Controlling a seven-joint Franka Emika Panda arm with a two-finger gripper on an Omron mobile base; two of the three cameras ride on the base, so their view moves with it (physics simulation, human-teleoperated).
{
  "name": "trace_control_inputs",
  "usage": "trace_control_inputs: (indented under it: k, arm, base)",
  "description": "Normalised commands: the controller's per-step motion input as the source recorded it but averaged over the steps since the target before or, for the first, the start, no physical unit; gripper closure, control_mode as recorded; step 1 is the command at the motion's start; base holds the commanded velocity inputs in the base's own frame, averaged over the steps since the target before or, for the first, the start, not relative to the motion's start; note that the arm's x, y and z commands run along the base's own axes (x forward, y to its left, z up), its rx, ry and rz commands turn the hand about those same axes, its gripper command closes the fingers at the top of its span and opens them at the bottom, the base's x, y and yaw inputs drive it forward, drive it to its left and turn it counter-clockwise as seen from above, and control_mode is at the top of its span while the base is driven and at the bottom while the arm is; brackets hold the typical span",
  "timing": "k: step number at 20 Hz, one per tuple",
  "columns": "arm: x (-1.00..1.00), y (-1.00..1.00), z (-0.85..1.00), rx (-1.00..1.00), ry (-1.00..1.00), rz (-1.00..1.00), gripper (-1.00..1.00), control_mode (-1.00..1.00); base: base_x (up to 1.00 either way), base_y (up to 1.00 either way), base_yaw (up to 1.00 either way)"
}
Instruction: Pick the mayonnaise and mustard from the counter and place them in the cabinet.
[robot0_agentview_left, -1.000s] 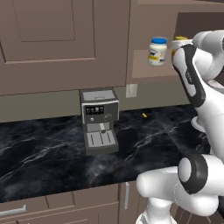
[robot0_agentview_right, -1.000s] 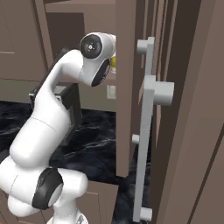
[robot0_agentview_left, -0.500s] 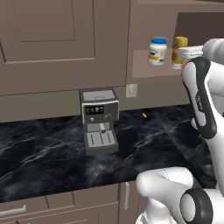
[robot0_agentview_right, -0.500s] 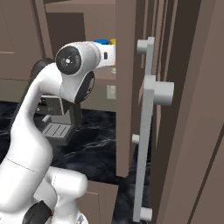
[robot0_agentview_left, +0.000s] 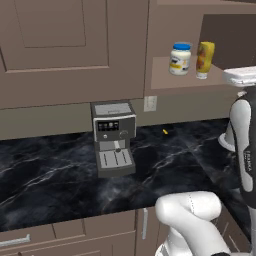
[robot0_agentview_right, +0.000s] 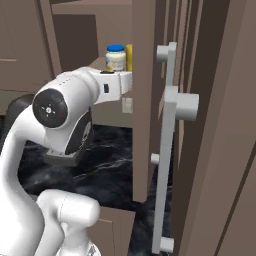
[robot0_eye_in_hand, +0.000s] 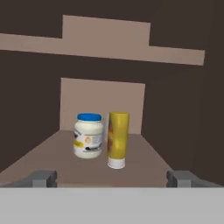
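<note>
Facing the cabinet (robot0_eye_in_hand: 144, 157) shelf, my pincer (robot0_eye_in_hand: 111, 178) stands wide open, holding nothing. Mayonnaise (robot0_eye_in_hand: 89, 135) and mustard (robot0_eye_in_hand: 117, 139) stand upright, almost touching, dead ahead at twelve o'clock; the bench (robot0_agentview_left: 50, 175) lies below. Backing straight out looks right.

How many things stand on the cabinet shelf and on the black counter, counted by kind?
Jars: 1, the mayonnaise on the cabinet shelf
Squeeze bottles: 1, the mustard beside it on the same shelf
Coffee machines: 1, the coffee machine on the counter
Other things: 2, a small yellow thing and a white round-based thing on the counter
Total: at least 5
</note>
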Motion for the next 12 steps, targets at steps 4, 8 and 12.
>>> trace_control_inputs:
  k: [4,8,12]
  arm:
    - [-0.73,0.05,-0.18,0.00,0.00,0.00,-1.00,-1.00]
    - [-0.47,0.13,-0.46,0.00,0.07,0.00,-1.00,-1.00]
    - [-0.30,0.19,-0.69,0.00,0.16,0.00,-1.00,-1.00]
  base:
    - [0.00,0.00,0.00]
    - [0.00,0.00,0.00]
    - [0.00,0.00,0.00]
